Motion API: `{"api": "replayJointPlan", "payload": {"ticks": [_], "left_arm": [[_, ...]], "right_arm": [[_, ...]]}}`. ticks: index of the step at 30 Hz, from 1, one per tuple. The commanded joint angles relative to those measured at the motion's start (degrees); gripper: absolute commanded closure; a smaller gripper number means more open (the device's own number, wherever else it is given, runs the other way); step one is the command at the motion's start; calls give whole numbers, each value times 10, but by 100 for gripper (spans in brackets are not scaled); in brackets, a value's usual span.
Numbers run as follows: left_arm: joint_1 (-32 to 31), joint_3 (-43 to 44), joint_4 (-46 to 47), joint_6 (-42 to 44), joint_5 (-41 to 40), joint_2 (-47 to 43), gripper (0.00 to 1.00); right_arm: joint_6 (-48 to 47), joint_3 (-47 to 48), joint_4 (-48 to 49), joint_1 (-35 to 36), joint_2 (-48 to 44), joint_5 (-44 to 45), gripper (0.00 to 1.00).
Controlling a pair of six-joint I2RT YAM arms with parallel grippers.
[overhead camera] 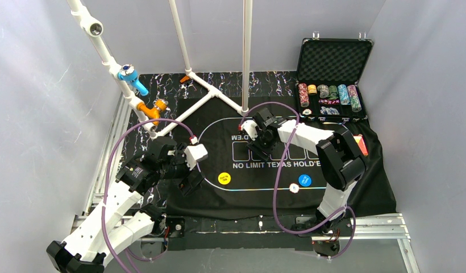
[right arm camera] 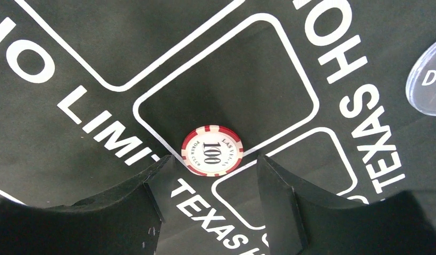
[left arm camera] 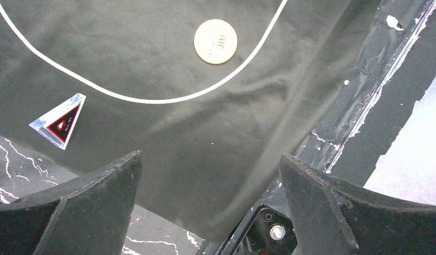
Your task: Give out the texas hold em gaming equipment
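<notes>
A red-and-white "100" poker chip (right arm camera: 212, 150) lies flat on the black felt mat (right arm camera: 72, 159), on the line of a printed box. My right gripper (right arm camera: 213, 158) is open, its fingertips either side of the chip's near edge and not touching it. In the top view the right gripper (overhead camera: 263, 145) is over the mat's middle boxes. A yellow button disc (overhead camera: 224, 178), a blue disc (overhead camera: 304, 180) and a white disc (overhead camera: 294, 188) lie along the mat's near side. My left gripper (overhead camera: 191, 183) (left arm camera: 209, 159) is open and empty over the mat's near left corner. The yellow disc (left arm camera: 216, 41) lies ahead of it.
The open black case (overhead camera: 333, 54) at the back right holds rows of chips (overhead camera: 328, 94). A small clear triangular piece (left arm camera: 59, 120) lies on the mat's left edge. A red flat object (overhead camera: 362, 144) shows beside the right arm. White pipes (overhead camera: 196, 105) cross the back of the mat.
</notes>
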Motion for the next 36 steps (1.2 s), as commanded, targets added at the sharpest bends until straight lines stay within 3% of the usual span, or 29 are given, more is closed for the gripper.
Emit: {"api": "replayJointPlan", "payload": {"ticks": [1,6,16,27,36], "left_arm": [[3,-2,0,3,3,-7,1],[3,-3,0,3,0,-9,1],[3,-4,-2,3,-1,-11,1],[15,17,5,-20,-13,-14,1],[36,29,15,-41,-14,-14,1]], "right_arm": [[8,24,9,8,11,-21,35],[6,26,3,8,30,-33,38],[2,25,-20,8,29,-35,56],[6,47,-35,23,-32,-93,59],[10,59,-30,94,-30,-142,60]]}}
